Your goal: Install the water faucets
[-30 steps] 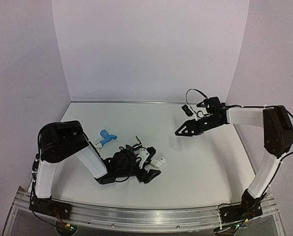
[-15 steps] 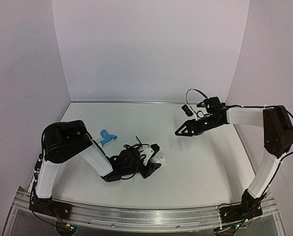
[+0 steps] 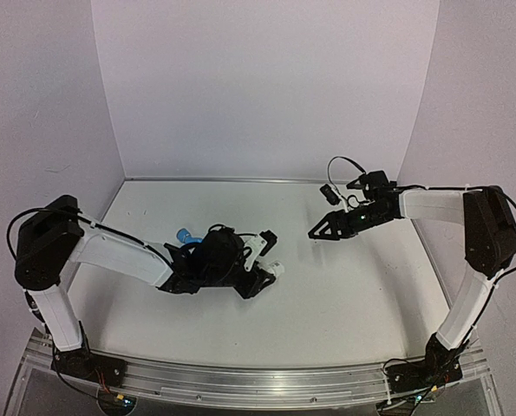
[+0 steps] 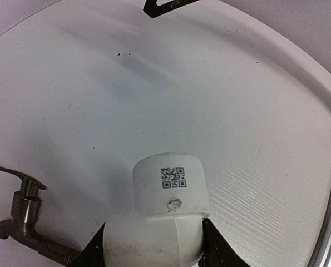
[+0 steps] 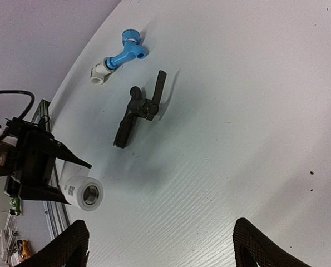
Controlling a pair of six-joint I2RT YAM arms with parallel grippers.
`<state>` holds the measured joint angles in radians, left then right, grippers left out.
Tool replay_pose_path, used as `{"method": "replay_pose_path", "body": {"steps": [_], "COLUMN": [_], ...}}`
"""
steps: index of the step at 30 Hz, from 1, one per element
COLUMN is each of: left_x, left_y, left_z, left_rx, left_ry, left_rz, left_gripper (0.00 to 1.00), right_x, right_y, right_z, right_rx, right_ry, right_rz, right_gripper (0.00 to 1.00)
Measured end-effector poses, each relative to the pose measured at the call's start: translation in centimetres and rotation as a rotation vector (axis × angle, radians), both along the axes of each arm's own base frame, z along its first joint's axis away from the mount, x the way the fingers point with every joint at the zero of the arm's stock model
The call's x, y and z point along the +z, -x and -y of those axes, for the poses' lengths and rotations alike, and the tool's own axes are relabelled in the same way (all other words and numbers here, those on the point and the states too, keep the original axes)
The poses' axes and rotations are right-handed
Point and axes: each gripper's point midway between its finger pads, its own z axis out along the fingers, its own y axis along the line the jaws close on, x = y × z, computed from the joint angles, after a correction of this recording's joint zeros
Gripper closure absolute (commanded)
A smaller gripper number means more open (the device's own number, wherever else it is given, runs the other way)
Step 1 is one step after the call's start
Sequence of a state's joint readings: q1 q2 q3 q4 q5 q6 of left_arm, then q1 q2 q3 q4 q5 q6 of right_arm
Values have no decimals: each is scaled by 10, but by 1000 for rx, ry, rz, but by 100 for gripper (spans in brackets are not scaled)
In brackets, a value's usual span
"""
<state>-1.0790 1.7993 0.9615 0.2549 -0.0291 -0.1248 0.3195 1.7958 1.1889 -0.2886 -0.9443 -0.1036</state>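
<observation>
Top external view: both arms reach in over the white table (image 3: 362,303), the left one stretched low toward the middle and the right one coming in from the right side.
Left gripper (image 3: 264,263): clenched on a white fitting (image 4: 165,217). In the left wrist view a dark finger (image 4: 93,251) presses against each side of the fitting's rounded body.
Fitting: elbow-shaped, and one socket carries a small square code label. Its round open end shows in the right wrist view. Whether it rests on the table or is held just off it cannot be told.
Right gripper (image 3: 320,231): released, with the fingers spread wide and nothing between them. The tips aim toward the left gripper and are well apart from it.
Metal faucet (image 5: 138,109): lies on the table with nothing gripping it. In the left wrist view it is just beside the held fitting but not touching it. The thin lever sticks out to one side. In the right wrist view it lies between the blue faucet and the fitting.
Blue faucet (image 5: 127,51): lies on the table on the far side of the left forearm, near it. No gripper is on it.
Second fitting (image 5: 98,73): small and white, touching the blue faucet's end. Whether it is screwed on cannot be told.
</observation>
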Motion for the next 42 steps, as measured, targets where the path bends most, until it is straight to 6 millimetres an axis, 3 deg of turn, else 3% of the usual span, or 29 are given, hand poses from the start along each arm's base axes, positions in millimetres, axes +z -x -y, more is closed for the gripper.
{"method": "replay_pose_path", "body": {"steps": [4, 7, 17, 21, 30, 35, 38, 42], "left_x": [15, 12, -8, -22, -32, -56, -58, -58], "left_y": [4, 9, 15, 32, 44, 48, 49, 49], "left_z": [-8, -29, -156, -186, -194, -195, -195, -194], "left_rx": [33, 70, 256, 259, 191, 163, 148, 142], "left_ry": [-108, -246, -672, -825, -897, -957, -980, -986], "left_rz": [-105, -208, -520, -602, -658, -712, -730, -734], "left_gripper": [80, 80, 79, 79, 75, 73, 67, 52], "right_x": [1, 1, 2, 2, 2, 2, 2, 0], "right_y": [1, 1, 2, 2, 2, 2, 2, 3], "right_z": [-1, -1, -2, -2, -2, -2, -2, -1], "right_rx": [4, 7, 11, 11, 12, 12, 12, 12], "right_ry": [-5, -10, -15, -15, -15, -15, -15, -14], "right_rz": [-1, -3, -5, -5, -5, -5, -6, -10], "right_gripper": [14, 14, 14, 14, 14, 14, 13, 13]}}
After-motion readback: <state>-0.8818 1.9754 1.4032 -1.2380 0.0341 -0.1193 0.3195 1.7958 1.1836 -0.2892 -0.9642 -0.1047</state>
